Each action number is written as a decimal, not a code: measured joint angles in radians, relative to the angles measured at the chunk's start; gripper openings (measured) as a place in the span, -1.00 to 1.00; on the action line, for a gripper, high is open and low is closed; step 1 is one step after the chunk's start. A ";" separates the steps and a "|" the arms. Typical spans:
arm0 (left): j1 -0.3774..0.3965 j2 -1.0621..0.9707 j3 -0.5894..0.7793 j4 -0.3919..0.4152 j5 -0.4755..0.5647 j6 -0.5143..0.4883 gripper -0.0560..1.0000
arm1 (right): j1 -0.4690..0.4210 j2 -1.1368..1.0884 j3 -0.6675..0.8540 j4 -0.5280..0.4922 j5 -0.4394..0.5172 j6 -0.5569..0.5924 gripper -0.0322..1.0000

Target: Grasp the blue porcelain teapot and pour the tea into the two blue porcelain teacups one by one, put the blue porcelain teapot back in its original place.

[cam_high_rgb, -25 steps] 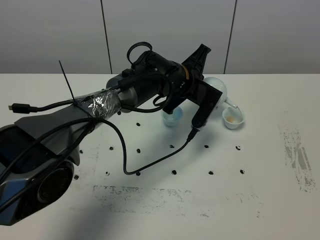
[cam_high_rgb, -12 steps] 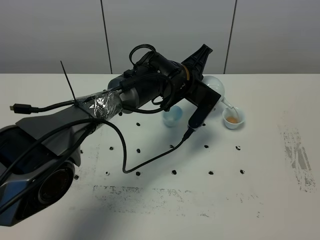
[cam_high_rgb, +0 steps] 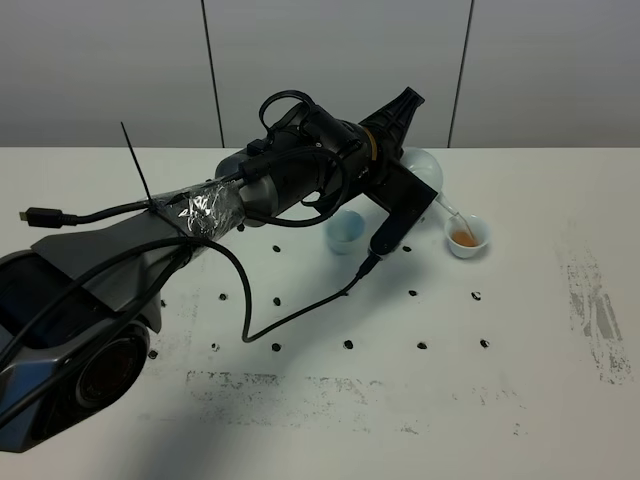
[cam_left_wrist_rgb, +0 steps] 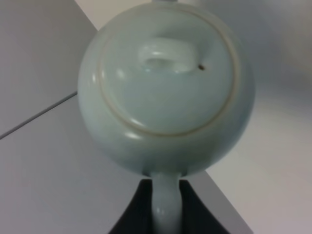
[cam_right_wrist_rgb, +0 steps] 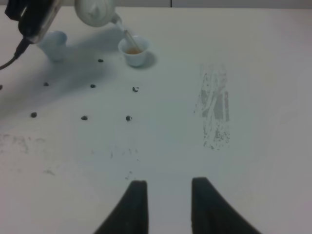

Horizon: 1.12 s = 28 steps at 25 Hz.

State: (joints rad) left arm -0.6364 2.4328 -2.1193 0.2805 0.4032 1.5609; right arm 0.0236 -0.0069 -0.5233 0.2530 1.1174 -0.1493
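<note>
The blue porcelain teapot (cam_high_rgb: 424,168) hangs tilted above the table, its thin spout (cam_high_rgb: 452,213) pointing down into the right teacup (cam_high_rgb: 467,237), which holds amber tea. My left gripper (cam_left_wrist_rgb: 165,212) is shut on the teapot's loop handle (cam_left_wrist_rgb: 165,195); the lid and knob (cam_left_wrist_rgb: 165,57) fill the left wrist view. The second teacup (cam_high_rgb: 345,231) stands to the left, partly behind the arm. My right gripper (cam_right_wrist_rgb: 168,187) is high over bare table, far from the cups, its fingers apart with nothing between them. From there the teapot (cam_right_wrist_rgb: 95,12) and the filled cup (cam_right_wrist_rgb: 132,51) show far off.
The left arm (cam_high_rgb: 290,180) and its trailing black cable (cam_high_rgb: 300,315) cross the middle of the white table (cam_high_rgb: 540,330). Small black dots mark the tabletop around the cups. A scuffed grey patch (cam_high_rgb: 595,315) lies at the right.
The teapot and left wrist have risen slightly and tipped further toward the right cup. The tea in that cup has grown. The right gripper has not moved.
</note>
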 joint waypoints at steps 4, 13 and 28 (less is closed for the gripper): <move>0.000 0.000 0.000 0.009 -0.003 0.000 -0.75 | 0.000 0.000 0.000 0.000 0.000 0.000 -0.53; -0.005 0.000 0.000 0.028 -0.012 0.000 -0.75 | 0.000 0.000 0.000 0.000 0.000 0.000 -0.53; -0.006 0.000 0.000 0.042 -0.018 0.000 -0.75 | 0.000 0.000 0.000 0.000 0.000 0.000 -0.53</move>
State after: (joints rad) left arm -0.6429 2.4328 -2.1193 0.3221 0.3849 1.5606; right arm 0.0236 -0.0069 -0.5233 0.2530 1.1174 -0.1493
